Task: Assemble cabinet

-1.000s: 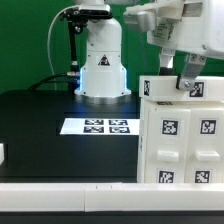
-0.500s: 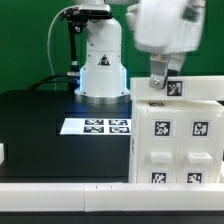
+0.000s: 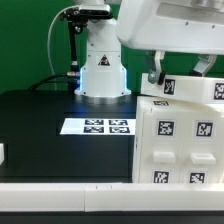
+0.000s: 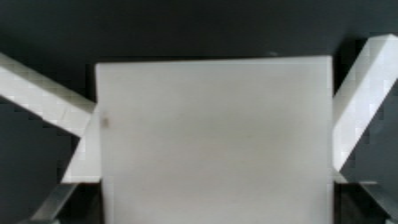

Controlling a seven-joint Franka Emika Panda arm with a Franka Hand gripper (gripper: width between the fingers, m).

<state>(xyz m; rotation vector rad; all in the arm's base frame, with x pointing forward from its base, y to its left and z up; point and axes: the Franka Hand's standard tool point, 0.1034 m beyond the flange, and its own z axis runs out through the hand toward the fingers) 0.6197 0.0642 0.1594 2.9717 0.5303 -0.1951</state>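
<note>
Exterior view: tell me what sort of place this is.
Most likely a robotics lab test bench: a black table carrying the marker board, the white robot base mounted behind it, and a tagged white cabinet being assembled.

The marker board [image 3: 95, 126] lies beside the cabinet [image 3: 180, 140] (on the exterior view's left).
</note>
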